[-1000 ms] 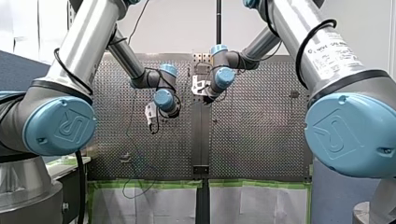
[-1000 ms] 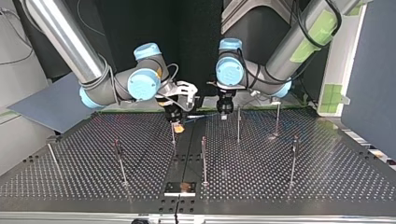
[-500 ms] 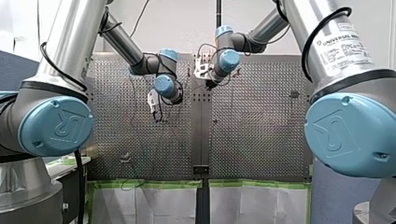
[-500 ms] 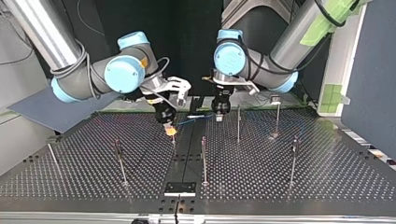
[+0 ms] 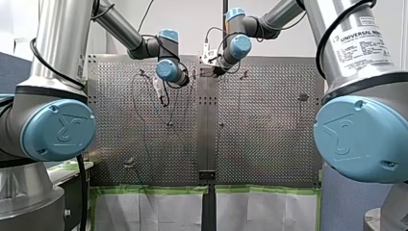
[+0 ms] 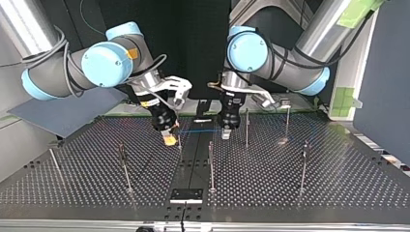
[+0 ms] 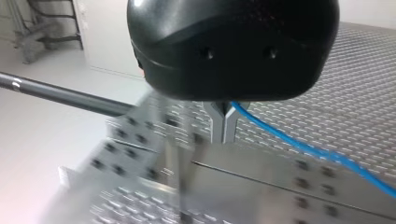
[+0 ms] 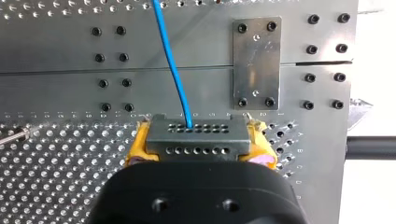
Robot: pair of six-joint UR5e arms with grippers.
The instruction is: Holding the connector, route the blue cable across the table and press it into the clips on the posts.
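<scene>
In the right wrist view my right gripper (image 8: 198, 151) is shut, its yellow pads (image 8: 138, 148) clamping a grey connector (image 8: 196, 136) with rows of small holes. The blue cable (image 8: 172, 65) leaves the connector and runs ahead over the table. In the top view the cable (image 6: 200, 131) spans from my right gripper (image 6: 169, 138) across the centre strip to my left gripper (image 6: 226, 134). In the left wrist view my left gripper (image 7: 223, 122) has its thin metal fingers shut on the cable (image 7: 303, 148), which trails off to one side. A thin post (image 6: 246, 128) stands just beside my left gripper.
Several thin posts stand on the perforated table: one (image 6: 180, 141) next to my right gripper, others (image 6: 211, 166) (image 6: 287, 123) (image 6: 304, 166) (image 6: 124, 169) spread around. A small black plate (image 6: 186, 195) lies at the near edge in the top view. A bolted metal plate (image 8: 257, 63) lies ahead of the connector.
Both arms have carried their grippers from the table's arm-side edge further out over it, towards the top view's camera. The cable still spans between them.
</scene>
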